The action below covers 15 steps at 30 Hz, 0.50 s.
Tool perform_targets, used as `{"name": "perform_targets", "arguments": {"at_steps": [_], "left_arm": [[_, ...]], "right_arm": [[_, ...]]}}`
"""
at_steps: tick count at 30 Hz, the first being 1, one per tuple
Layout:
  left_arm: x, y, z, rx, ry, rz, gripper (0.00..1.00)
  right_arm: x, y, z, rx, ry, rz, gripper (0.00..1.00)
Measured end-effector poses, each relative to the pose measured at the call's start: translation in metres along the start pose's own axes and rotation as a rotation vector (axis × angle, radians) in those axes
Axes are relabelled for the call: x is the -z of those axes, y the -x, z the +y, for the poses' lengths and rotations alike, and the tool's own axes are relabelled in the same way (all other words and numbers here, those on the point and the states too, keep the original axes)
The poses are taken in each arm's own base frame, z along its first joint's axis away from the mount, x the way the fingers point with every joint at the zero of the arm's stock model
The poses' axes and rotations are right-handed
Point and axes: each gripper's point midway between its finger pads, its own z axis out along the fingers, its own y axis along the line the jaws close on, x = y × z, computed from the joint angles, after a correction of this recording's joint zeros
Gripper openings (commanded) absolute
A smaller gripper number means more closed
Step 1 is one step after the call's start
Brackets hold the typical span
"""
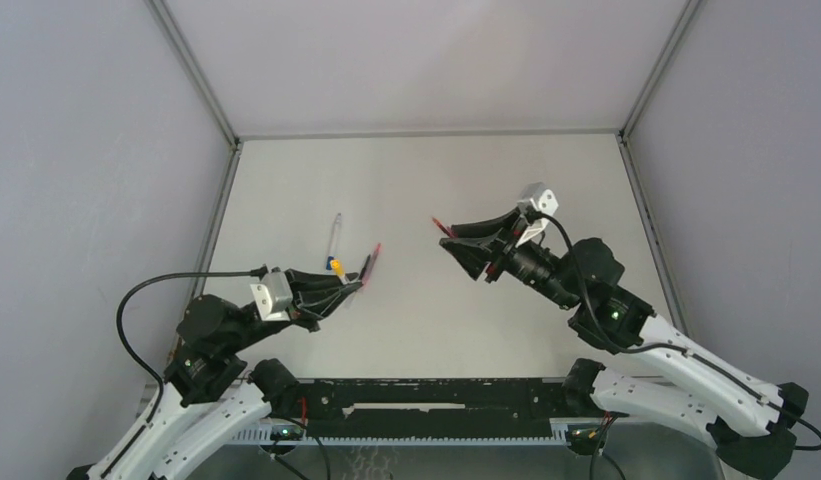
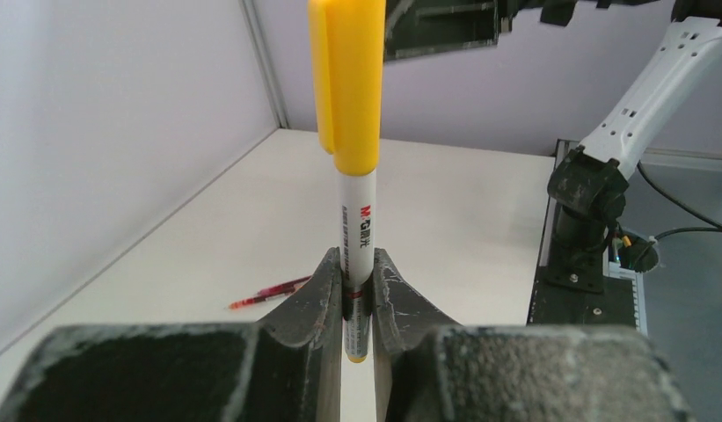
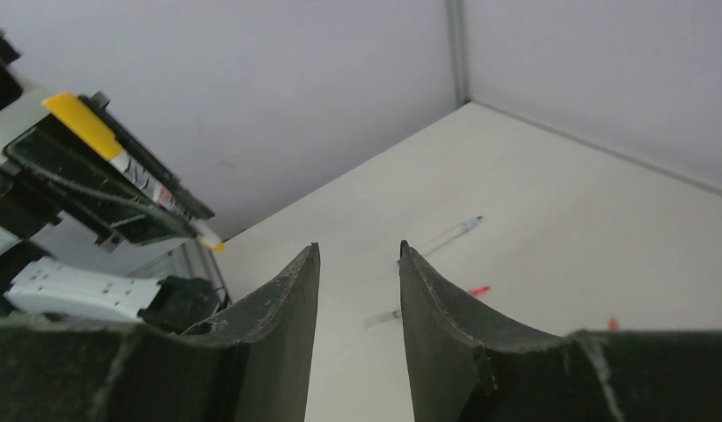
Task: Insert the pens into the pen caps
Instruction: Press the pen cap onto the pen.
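Note:
My left gripper (image 2: 358,264) is shut on a white-barrelled pen (image 2: 357,220) that stands upright between the fingers. A yellow cap (image 2: 348,79) sits on the pen's upper end. From above, this gripper (image 1: 356,283) hovers at the table's left centre. My right gripper (image 3: 359,251) is open and empty, raised over the middle of the table (image 1: 446,238), apart from the left one. A clear pen with a blue end (image 1: 336,235) lies on the table. A red pen (image 2: 269,293) lies just beside the left gripper. Another small red piece (image 1: 438,225) shows by the right fingertips.
The white table (image 1: 546,180) is walled by grey panels on the left, back and right. A black rail (image 1: 436,395) with the arm bases runs along the near edge. A tiny orange speck (image 3: 612,323) lies on the table.

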Motion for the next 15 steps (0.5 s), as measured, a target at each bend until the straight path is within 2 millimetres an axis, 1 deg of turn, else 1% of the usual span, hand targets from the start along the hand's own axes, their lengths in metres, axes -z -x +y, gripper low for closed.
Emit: {"name": "perform_targets", "arguments": {"at_steps": [3,5,8,11,15], "left_arm": [[-0.001,0.006,-0.003,-0.006,-0.021,-0.023,0.0],[-0.002,0.006,-0.005,-0.001,-0.033,-0.027,0.0],[-0.005,0.003,-0.009,0.025,-0.056,-0.016,0.0],[-0.012,-0.004,-0.012,0.081,-0.08,0.012,0.0],[-0.021,-0.017,-0.015,0.176,-0.102,0.064,0.0]], "right_arm": [[-0.007,-0.012,0.013,-0.02,0.077,0.044,0.47],[-0.012,-0.022,0.017,-0.039,0.105,0.08,0.48],[-0.015,-0.026,0.022,-0.061,0.134,0.101,0.46],[-0.019,-0.014,0.032,-0.088,0.177,0.078,0.43],[-0.026,0.019,0.048,-0.105,0.222,0.017,0.44]]}}
